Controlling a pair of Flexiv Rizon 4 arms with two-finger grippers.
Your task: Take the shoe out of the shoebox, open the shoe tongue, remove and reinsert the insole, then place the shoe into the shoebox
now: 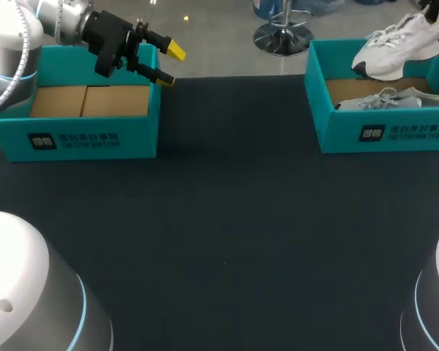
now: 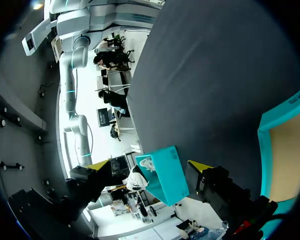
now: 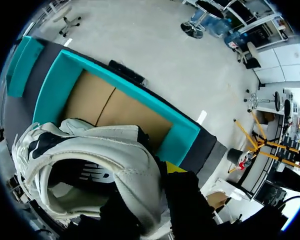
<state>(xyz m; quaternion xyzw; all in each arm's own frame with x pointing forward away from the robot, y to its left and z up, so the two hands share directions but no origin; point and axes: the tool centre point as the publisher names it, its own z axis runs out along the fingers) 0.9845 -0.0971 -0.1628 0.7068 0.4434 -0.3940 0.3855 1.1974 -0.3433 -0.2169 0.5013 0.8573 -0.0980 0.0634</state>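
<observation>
Fingers, left gripper (image 1: 170,66): spread wide, the two yellow tips well apart, nothing between them. They hang over the dark table (image 1: 227,234), by the far right corner of the left shoebox (image 1: 80,139). This teal box lies beside and behind the fingers, and only its bare cardboard floor shows. In the left wrist view its teal wall (image 2: 285,125) runs close beside one finger.

Fingers, right gripper (image 3: 162,172): pinching the white shoe (image 3: 105,150) at the rim of its opening. One yellow fingertip (image 3: 175,167) lies against the outside of the collar. The other finger is hidden by the shoe.

White shoe (image 1: 399,44): hangs from the right fingers, clear of the box, with the dark-tipped toe tilted down and away from them. The opening faces the wrist camera. The insole can be made out inside.

Right shoebox (image 1: 384,135): teal with a cardboard floor, directly under the right fingers and the shoe. In the left wrist view it appears far ahead, framed between the spread left tips (image 2: 162,172).

Grey shoe (image 1: 384,99): lies on the floor of the right shoebox, below the white shoe and the right fingers, not touching either.
</observation>
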